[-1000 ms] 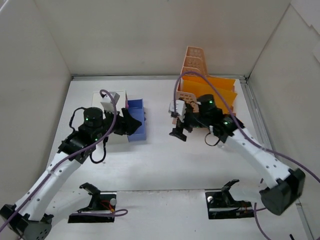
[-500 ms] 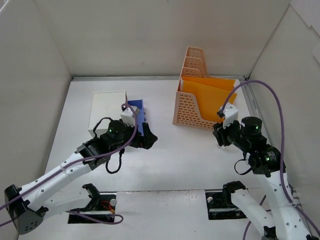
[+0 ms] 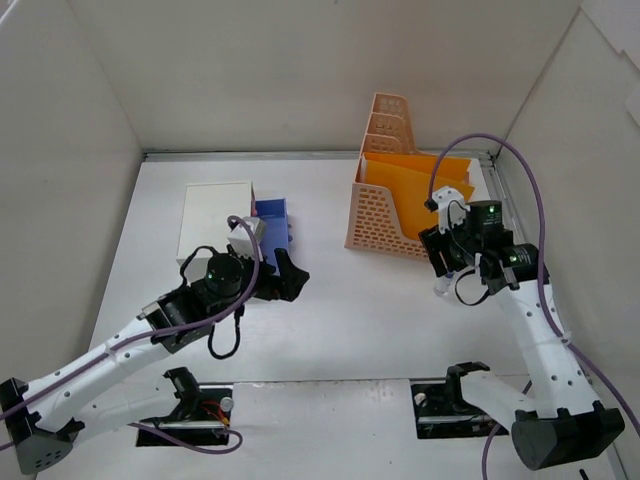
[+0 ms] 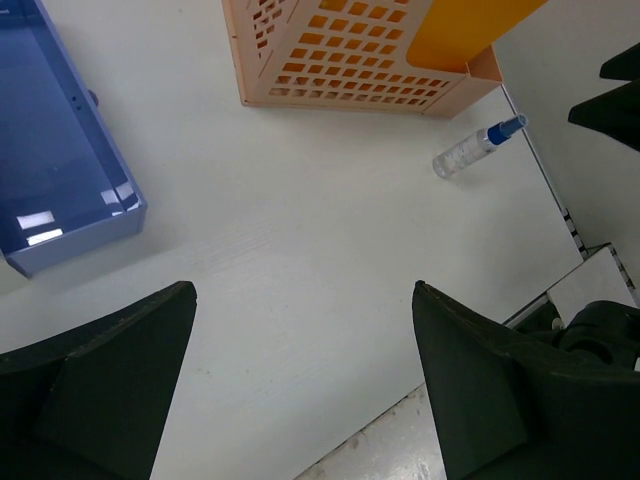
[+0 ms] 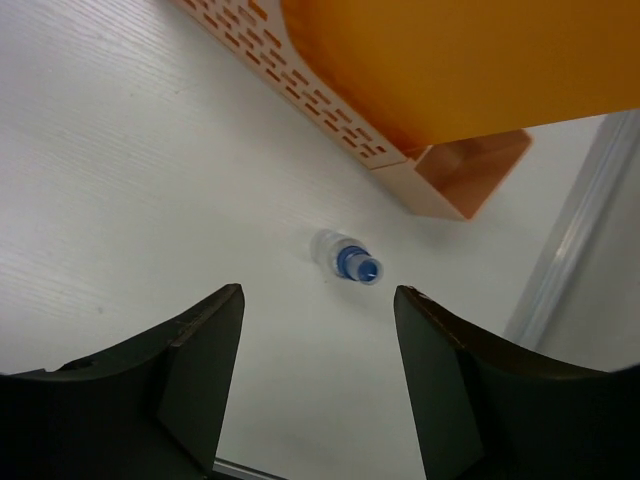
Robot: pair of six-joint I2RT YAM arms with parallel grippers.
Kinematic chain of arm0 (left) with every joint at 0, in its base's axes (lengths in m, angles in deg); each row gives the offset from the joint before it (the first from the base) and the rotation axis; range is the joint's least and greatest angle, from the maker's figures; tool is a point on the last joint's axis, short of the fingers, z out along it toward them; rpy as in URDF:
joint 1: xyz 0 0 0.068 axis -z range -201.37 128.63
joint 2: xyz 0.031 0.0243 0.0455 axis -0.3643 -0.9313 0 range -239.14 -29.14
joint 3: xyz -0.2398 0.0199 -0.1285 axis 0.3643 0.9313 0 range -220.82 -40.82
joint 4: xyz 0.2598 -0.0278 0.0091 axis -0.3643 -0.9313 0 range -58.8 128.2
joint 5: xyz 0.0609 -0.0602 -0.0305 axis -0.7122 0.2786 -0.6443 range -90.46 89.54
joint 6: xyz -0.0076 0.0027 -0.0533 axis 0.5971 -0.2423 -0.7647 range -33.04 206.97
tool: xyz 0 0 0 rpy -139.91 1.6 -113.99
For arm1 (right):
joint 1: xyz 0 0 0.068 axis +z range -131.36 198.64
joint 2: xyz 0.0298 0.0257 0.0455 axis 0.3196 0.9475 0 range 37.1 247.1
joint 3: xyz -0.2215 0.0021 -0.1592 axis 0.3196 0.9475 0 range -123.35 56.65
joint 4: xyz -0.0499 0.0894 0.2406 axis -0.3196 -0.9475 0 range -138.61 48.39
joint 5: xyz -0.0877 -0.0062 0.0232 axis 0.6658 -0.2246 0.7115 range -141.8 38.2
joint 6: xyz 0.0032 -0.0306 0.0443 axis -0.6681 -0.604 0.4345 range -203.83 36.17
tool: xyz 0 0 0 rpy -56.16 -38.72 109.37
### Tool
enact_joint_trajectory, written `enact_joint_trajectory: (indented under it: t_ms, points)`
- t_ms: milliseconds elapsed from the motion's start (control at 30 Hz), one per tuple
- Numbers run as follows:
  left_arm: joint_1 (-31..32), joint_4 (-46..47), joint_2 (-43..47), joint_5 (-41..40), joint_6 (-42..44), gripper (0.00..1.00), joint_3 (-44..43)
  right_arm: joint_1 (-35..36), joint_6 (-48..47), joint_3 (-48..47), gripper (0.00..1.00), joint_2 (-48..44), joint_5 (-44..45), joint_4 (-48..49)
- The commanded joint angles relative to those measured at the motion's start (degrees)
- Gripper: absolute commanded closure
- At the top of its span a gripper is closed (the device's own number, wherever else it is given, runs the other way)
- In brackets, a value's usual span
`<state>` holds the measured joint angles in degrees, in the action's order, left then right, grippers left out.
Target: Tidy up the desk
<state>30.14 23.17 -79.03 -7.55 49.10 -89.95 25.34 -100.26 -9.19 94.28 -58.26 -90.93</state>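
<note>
Right pincer point(image 5: 318, 292), part open and empty, hangs over the small bottle point(image 5: 345, 258) standing beside the rack point(image 5: 300, 80), probably lined up to take it; left pincer point(image 4: 304, 288) gapes empty over the tabletop point(image 4: 300, 220) beneath both.

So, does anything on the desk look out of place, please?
Yes: a small blue-capped bottle stands upright on the desk, loose beside the corner of the peach file rack.

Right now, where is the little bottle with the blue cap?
The bottle stands upright on the desk, on the right, just off the near right corner of the file rack.
</note>
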Motion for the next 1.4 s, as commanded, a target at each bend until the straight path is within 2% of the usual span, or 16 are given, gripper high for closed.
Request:
enact_joint_trajectory:
  t_ms: [0, 100, 200, 300, 500, 900, 1167, 1267, 1333, 1367]
  points:
    - [0.5, 1.4, 0.8, -2.3, -1.5, 0.15, 0.1, -4.3, -11.9, -5.3, 0.42, 2.5, -0.4, -2.0]
    - [1.0, 1.4, 0.4, -2.6, -1.5, 0.15, 0.1, -9.1, -22.0, -4.7, 0.4, 3.8, -4.4, -8.0]
    - [1.1, 1.6, -0.1, -2.7, -1.2, 0.15, 0.0, -11.4, -30.9, 1.4, 0.35, 1.6, -5.5, -6.9]
    - [1.1, 1.1, -1.2, -2.3, -0.7, 0.15, -0.7, -13.1, -35.6, 5.4, 0.33, -0.6, -6.8, -5.6]
    - [1.1, 1.4, -2.2, -2.0, -0.5, 0.15, -0.8, -13.9, -40.1, 9.5, 0.3, -0.3, -10.2, -1.1]
    - [1.1, 0.8, -2.1, -2.3, -1.0, 0.15, -0.4, -14.1, -44.2, 9.4, 0.3, 12.6, -10.5, 6.7]
    - [1.1, 0.4, -2.1, -2.4, -1.5, 0.14, -0.2, -11.8, -48.7, 13.7, 0.4, 14.5, -9.3, 10.7]
    - [1.1, 0.2, -2.1, -2.5, -1.4, 0.15, -0.2, -10.0, -50.8, 15.5, 0.49, 14.9, -8.5, 11.9]
    - [1.1, 0.2, -2.1, -2.7, -1.4, 0.14, -0.2, -9.5, -51.3, 16.0, 0.57, 14.8, -8.8, 12.0]
    - [1.1, 0.1, -2.1, -2.7, -1.5, 0.14, -0.2, -8.9, -51.8, 16.3, 0.64, 14.9, -8.7, 12.0]
